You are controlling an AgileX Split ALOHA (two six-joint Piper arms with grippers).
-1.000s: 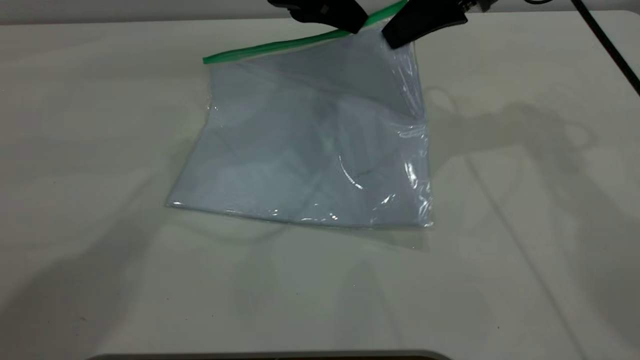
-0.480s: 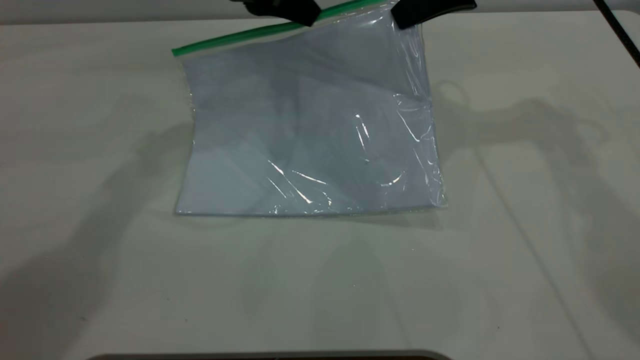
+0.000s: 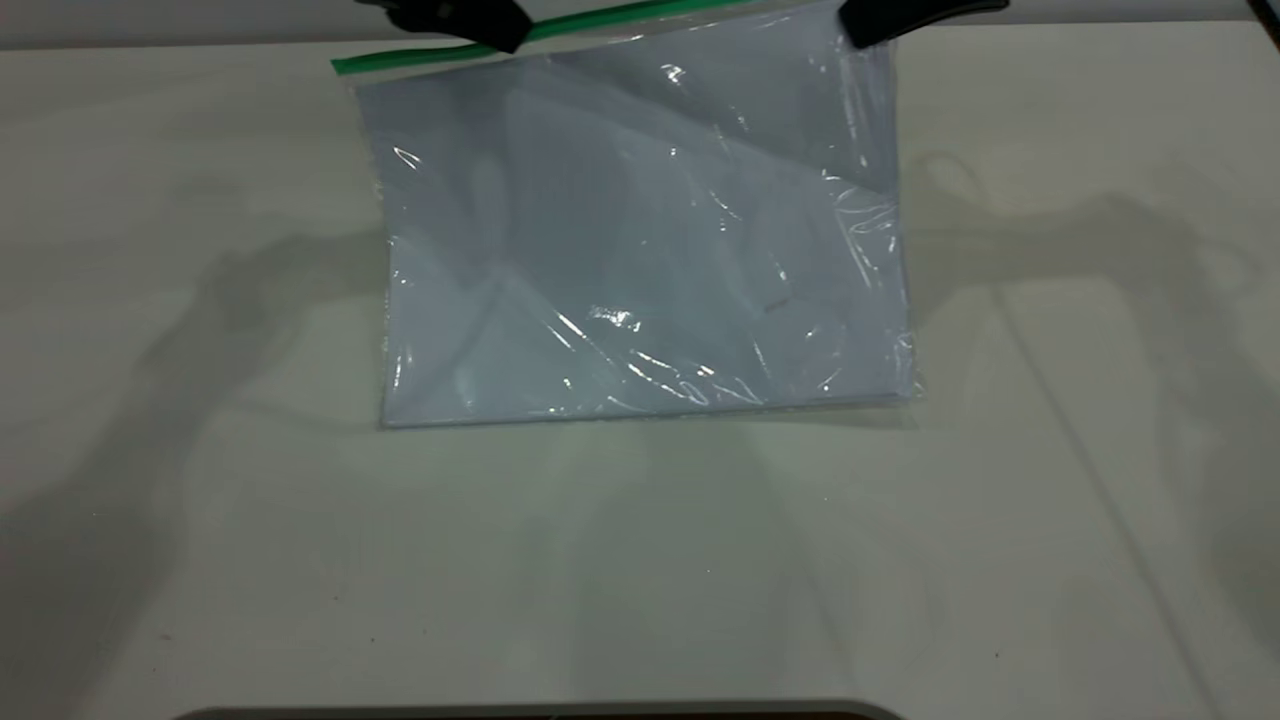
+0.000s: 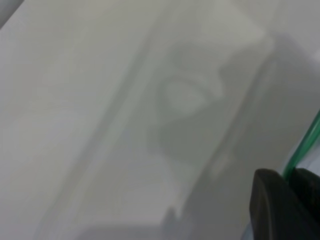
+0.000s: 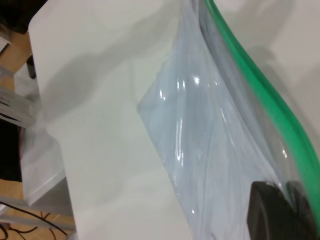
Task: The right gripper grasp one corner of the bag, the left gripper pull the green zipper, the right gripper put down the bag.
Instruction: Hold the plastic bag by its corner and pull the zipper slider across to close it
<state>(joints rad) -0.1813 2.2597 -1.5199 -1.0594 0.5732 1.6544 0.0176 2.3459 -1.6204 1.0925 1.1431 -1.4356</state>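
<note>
The bag (image 3: pixel 640 240) hangs in the upper middle of the frame, and its lower edge rests on the white bench (image 3: pixel 1050 450). At the top right, the right tool (image 3: pixel 880 20) is closed on the bag's upper corner. At the top left, the left tool (image 3: pixel 490 22) pinches the green zipper (image 3: pixel 600 20) near its left end.
</note>
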